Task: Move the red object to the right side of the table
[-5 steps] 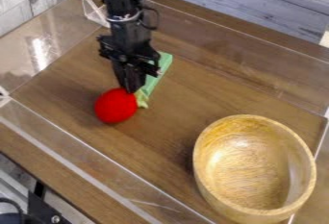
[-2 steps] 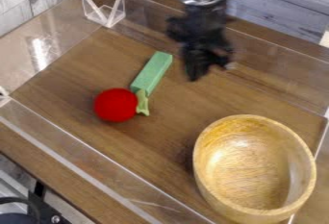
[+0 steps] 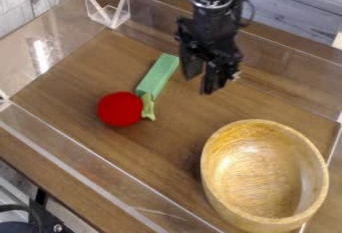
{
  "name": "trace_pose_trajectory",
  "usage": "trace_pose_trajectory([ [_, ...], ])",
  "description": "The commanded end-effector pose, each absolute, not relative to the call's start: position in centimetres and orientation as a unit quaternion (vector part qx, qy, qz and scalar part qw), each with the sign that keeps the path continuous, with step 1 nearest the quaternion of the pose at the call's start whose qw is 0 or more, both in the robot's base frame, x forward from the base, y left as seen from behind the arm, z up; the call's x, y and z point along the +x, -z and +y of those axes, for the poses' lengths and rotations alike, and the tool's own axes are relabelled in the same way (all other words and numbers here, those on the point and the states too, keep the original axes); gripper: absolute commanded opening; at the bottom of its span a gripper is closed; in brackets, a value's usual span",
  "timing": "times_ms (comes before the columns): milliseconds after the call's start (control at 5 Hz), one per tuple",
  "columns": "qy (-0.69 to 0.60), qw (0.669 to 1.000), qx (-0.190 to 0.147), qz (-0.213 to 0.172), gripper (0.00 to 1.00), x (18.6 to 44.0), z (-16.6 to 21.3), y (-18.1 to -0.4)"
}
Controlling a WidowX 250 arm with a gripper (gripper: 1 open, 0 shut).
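Since a second ago the gripper [image 3: 213,79] has left the spot just over the red object [image 3: 120,109] and swung to the right, above bare wood beside the light green block [image 3: 158,76]; its fingers look about as close together as before, with nothing between them; the red object has not shifted at all.

Nearest the camera, at the right, sits the wooden bowl [image 3: 265,176]; it looks empty, only its own grain showing inside; it takes up much of the table's right side, so the free ground for a drop is the strip beyond it and to its left.

Farther in, at the left-centre of the table [image 3: 80,62], lies the red object, its green leafy end touching the near end of the green block; the task is, by my reckoning, still undone.

To do this step well, bring the fingers back over the red object, straddle its round body rather than the leaf, and keep clear of the block so it is not dragged along; close gently, since a round toy may squirt out; lift before travelling right.
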State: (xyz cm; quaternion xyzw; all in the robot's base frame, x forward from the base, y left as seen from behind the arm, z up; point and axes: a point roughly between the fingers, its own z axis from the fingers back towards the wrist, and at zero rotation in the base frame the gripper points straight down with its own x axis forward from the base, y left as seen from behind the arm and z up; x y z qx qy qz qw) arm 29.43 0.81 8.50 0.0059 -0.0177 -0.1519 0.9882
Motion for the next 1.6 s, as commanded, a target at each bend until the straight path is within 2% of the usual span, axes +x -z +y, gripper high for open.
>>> trace_pose_trajectory([
  [0, 0.149, 0.988, 0.022, -0.047, 1.0, 29.6, 2.4, -9.9],
  [200, 0.134, 0.989, 0.033, -0.047, 1.0, 29.7, 4.6, -8.8],
  [400, 0.116, 0.991, 0.04, -0.049, 0.0, 29.7, 6.7, -7.3],
  [600, 0.077, 0.995, 0.043, -0.05, 1.0, 29.2, 8.5, -6.9],
  [800, 0.038, 0.997, 0.052, -0.049, 0.0, 29.0, 9.3, -8.1],
  [1000, 0.058, 0.996, 0.047, -0.048, 0.0, 30.1, 9.4, -6.8],
  [1200, 0.083, 0.994, 0.048, -0.051, 0.0, 31.1, 8.6, -6.4],
  [1400, 0.089, 0.993, 0.051, -0.053, 1.0, 30.7, 8.2, -6.8],
])
